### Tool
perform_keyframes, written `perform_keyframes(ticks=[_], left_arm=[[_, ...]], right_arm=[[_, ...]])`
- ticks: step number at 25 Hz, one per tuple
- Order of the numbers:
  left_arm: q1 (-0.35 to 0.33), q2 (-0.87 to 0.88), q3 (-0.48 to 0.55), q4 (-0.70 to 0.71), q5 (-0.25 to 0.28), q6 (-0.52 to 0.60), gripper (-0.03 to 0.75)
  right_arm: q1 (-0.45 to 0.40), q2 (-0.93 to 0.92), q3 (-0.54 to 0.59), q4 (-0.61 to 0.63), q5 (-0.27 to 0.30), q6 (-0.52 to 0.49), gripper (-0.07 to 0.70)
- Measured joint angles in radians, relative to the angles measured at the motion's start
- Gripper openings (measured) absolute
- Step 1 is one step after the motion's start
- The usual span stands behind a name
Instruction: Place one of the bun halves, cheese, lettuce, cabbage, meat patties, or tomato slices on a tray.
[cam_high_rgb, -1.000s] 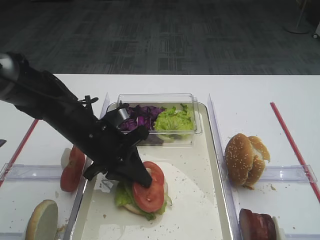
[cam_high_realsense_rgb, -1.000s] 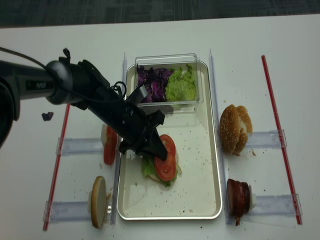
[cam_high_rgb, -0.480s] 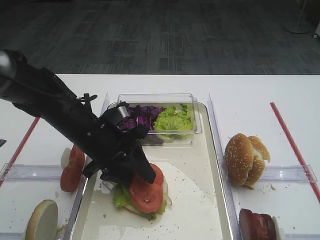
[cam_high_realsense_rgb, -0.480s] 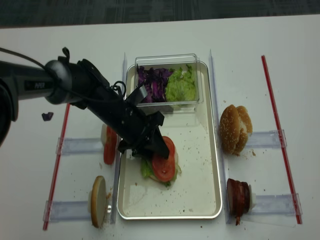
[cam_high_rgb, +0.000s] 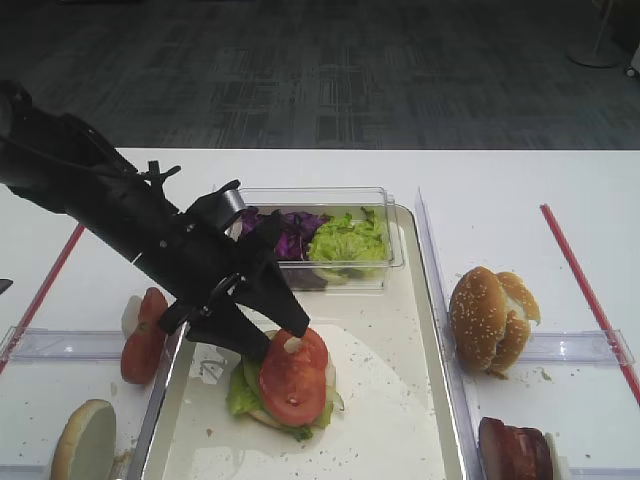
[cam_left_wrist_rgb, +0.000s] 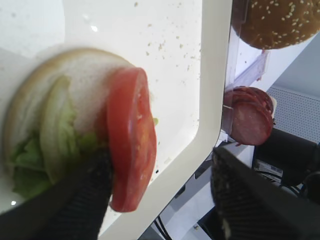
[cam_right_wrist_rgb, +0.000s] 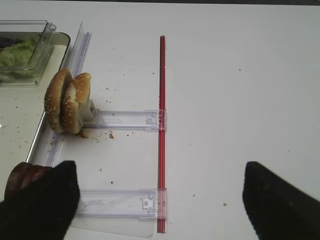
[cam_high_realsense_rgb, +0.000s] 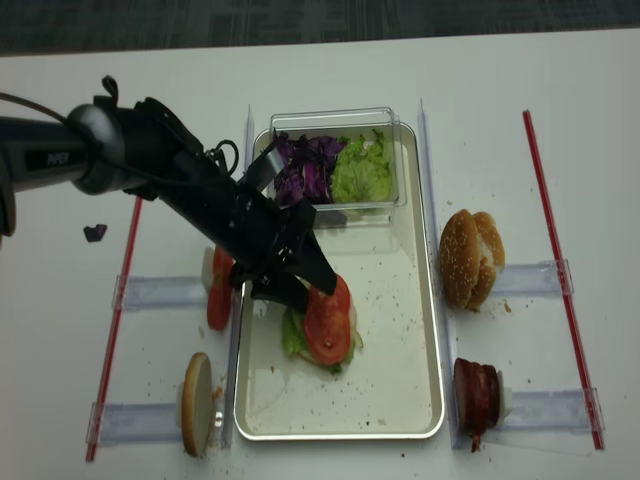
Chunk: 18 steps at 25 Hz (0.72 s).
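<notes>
In the tray (cam_high_rgb: 400, 400) (cam_high_realsense_rgb: 400, 380) lies a bun half (cam_left_wrist_rgb: 90, 65) topped with lettuce (cam_left_wrist_rgb: 50, 135). A tomato slice (cam_high_rgb: 293, 378) (cam_high_realsense_rgb: 328, 322) (cam_left_wrist_rgb: 132, 140) rests on that stack, tilted up against one finger (cam_left_wrist_rgb: 75, 200) of my left gripper (cam_high_rgb: 268, 340) (cam_high_realsense_rgb: 308, 295) (cam_left_wrist_rgb: 160, 200). The jaws stand wide open around the slice, the other finger well clear of it. My right gripper (cam_right_wrist_rgb: 160, 200) hangs open over bare table by a red strip (cam_right_wrist_rgb: 161, 130), with nothing between its fingers; it does not show in the overhead views.
A clear tub (cam_high_rgb: 395, 225) at the tray's far end holds cabbage (cam_high_rgb: 285, 232) and lettuce (cam_high_rgb: 345, 240). Right of the tray stand bun halves (cam_high_rgb: 490, 318) (cam_right_wrist_rgb: 67, 102) and meat patties (cam_high_realsense_rgb: 478, 393) (cam_left_wrist_rgb: 248, 115). Left of it stand tomato slices (cam_high_rgb: 145, 335) and a bun half (cam_high_realsense_rgb: 195, 402).
My left gripper's jaws have opened and released the tomato slice, which dropped onto the lettuce and bun. The left arm has lifted and drawn back a little.
</notes>
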Motion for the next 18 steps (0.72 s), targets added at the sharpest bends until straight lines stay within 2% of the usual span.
perform_keyframes(ticks=[9,18], left_arm=[[0.0,0.0,-0.055,0.081,0.006,-0.02,0.402],[0.0,0.0,-0.141,0.226,0.013,-0.102,0.402]], right_arm=[[0.0,0.0,0.0,0.0,0.0,0.0,0.675],[0.0,0.0,0.0,0.0,0.0,0.0,0.675]])
